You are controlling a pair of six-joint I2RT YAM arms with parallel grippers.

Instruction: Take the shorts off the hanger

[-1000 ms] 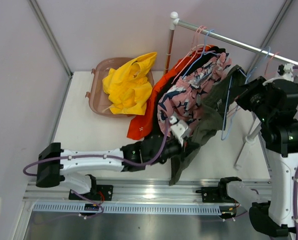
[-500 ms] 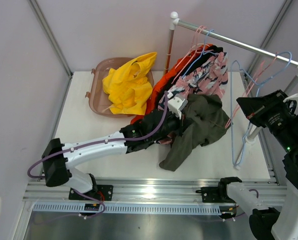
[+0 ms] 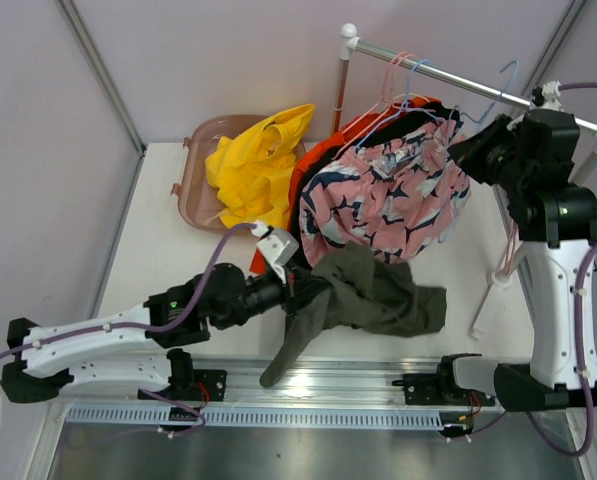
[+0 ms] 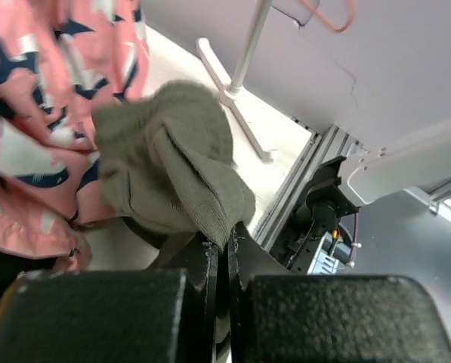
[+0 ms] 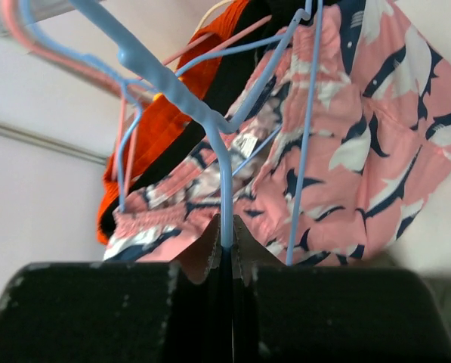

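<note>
The dark olive-green shorts [image 3: 373, 300] are off their hanger and lie crumpled near the table's front edge. My left gripper [image 3: 306, 286] is shut on a fold of them [image 4: 172, 166], with cloth pinched between the jaws [image 4: 226, 243]. My right gripper [image 3: 470, 150] is up by the rail [image 3: 448, 76], shut on the bare light-blue hanger [image 5: 172, 83]; its wire runs between the jaws [image 5: 226, 236]. Pink patterned shorts [image 3: 398, 195] hang from the rail, with black shorts [image 5: 210, 98] and orange shorts [image 3: 323, 155] behind them. Yellow shorts [image 3: 253, 170] fill the basin.
The pink basin [image 3: 193, 190] stands at the table's back left. The rack's upright post [image 3: 340, 95] and its white foot [image 3: 490, 300] stand at the back and right. Other pink and blue hangers [image 3: 403, 75] hang on the rail. The aluminium rail [image 3: 308, 385] borders the near edge.
My left arm pulled the olive-green shorts off the hanger and back toward the near left. My right arm swung the emptied blue hanger out to the right, then up to the rail.
</note>
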